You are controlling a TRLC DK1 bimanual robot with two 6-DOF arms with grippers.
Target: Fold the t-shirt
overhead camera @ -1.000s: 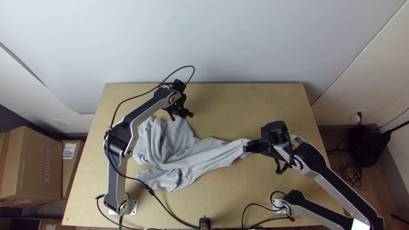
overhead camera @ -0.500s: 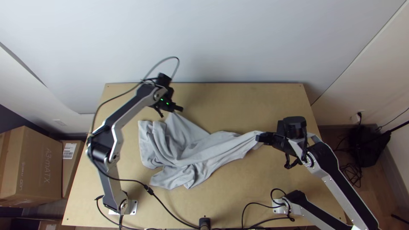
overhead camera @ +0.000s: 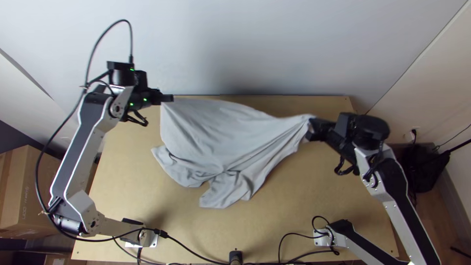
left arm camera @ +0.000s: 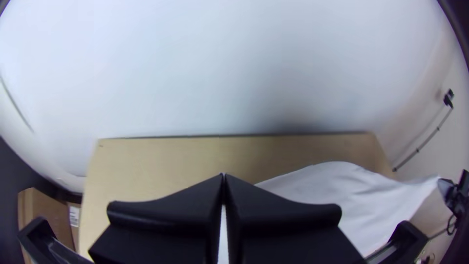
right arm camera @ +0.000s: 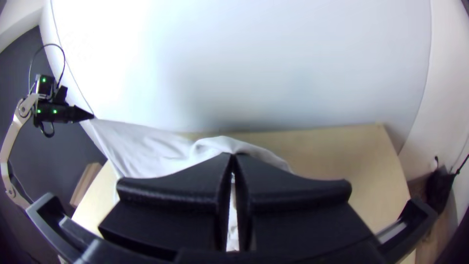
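while its lower folds seem to rest on the light wooden counter [overhead camera: 314, 196], the grey t-shirt [overhead camera: 221, 132] hangs between the two arms, its upper edge drawn up towards the far side. what was a bunched heap a second ago has opened into a broad, creased sheet as the arms have lifted and pulled apart. that looks like useful spreading, with folding proper still ahead; it probably wants laying flat next. the left claw [overhead camera: 172, 98] is closed on one corner, the right claw [overhead camera: 311, 129] on a gathered end.

Left pincer [overhead camera: 170, 98], right pincer [overhead camera: 312, 129] closed
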